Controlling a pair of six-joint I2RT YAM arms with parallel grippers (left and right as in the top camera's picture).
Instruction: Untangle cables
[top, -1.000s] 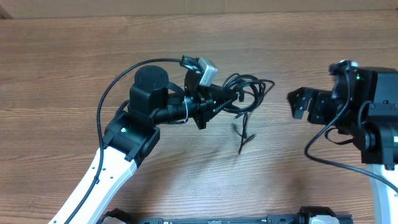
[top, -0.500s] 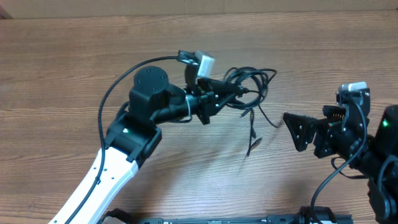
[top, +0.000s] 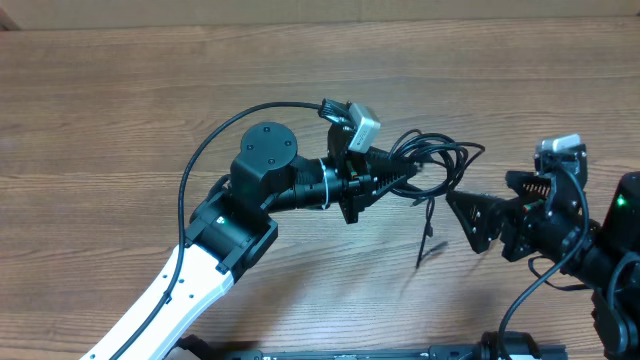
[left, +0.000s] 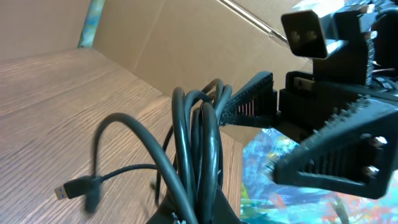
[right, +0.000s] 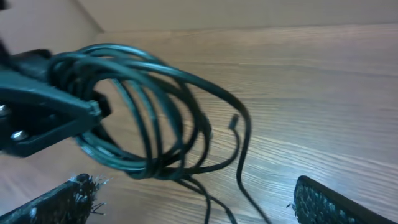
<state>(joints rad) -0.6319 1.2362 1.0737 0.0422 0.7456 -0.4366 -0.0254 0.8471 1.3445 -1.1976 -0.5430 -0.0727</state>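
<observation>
A tangled bundle of thin black cables (top: 430, 165) is lifted above the wooden table, with one loose end (top: 426, 240) hanging down toward the tabletop. My left gripper (top: 400, 175) is shut on the coiled loops (left: 199, 143); a plug end (left: 68, 190) dangles at the left in the left wrist view. My right gripper (top: 480, 215) is open and empty, just right of the bundle. In the right wrist view the loops (right: 143, 112) hang ahead of its spread fingers (right: 193, 199).
The wooden table (top: 120, 110) spreads to the left and back. A cardboard wall (left: 186, 31) stands beyond the table's far edge. Thicker black wires (top: 215, 140) (top: 520, 290) run along the left arm and the right arm.
My left gripper has carried the cable bundle to the right, toward the right gripper. The right gripper has swung round and come higher, its open fingers now facing the bundle.
</observation>
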